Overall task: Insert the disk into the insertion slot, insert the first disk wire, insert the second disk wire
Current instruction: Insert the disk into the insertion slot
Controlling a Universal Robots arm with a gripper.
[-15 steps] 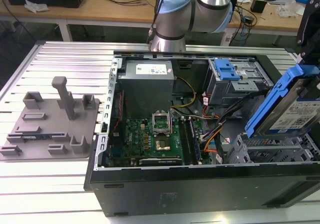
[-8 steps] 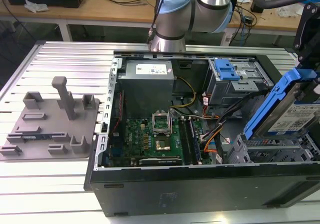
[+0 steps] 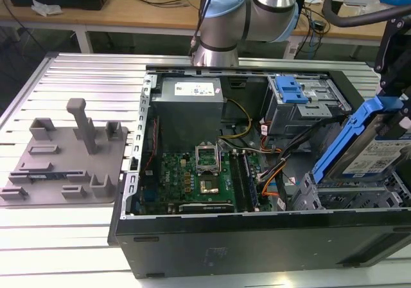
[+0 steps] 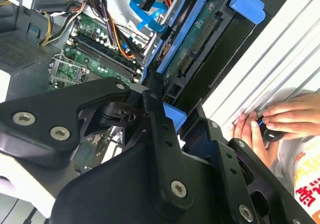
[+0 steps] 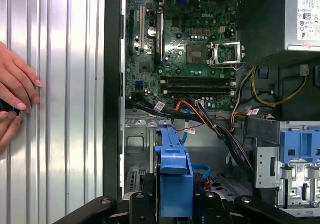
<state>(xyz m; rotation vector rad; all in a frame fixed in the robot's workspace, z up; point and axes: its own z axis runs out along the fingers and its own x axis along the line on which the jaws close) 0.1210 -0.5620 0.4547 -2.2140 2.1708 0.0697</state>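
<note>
The disk (image 3: pixel 376 148), silver with a white-and-blue label in a bright blue carrier, hangs steeply tilted over the case's corner at the exterior view's right. My gripper (image 3: pixel 399 108) is shut on it from above. In the second wrist view a black finger (image 4: pixel 156 115) presses on the carrier of the disk (image 4: pixel 200 49), whose circuit-board side shows. The first wrist view has the disk (image 5: pixel 175 171) edge-on between my fingers (image 5: pixel 144 200). The insertion slot (image 3: pixel 334 197), a grey perforated cage, lies just under the disk's lower end. Its bay is partly visible in the first wrist view.
The taller cage with a blue latch (image 3: pixel 297 98) stands behind the slot. Orange and black cables (image 3: pixel 277 172) and a blue flat cable (image 4: pixel 146 10) hang loose beside the motherboard (image 3: pixel 199 179). A person's hands (image 5: pixel 15 91) rest on the ribbed table beside the case. A grey fixture plate (image 3: pixel 67 162) lies at the exterior view's left.
</note>
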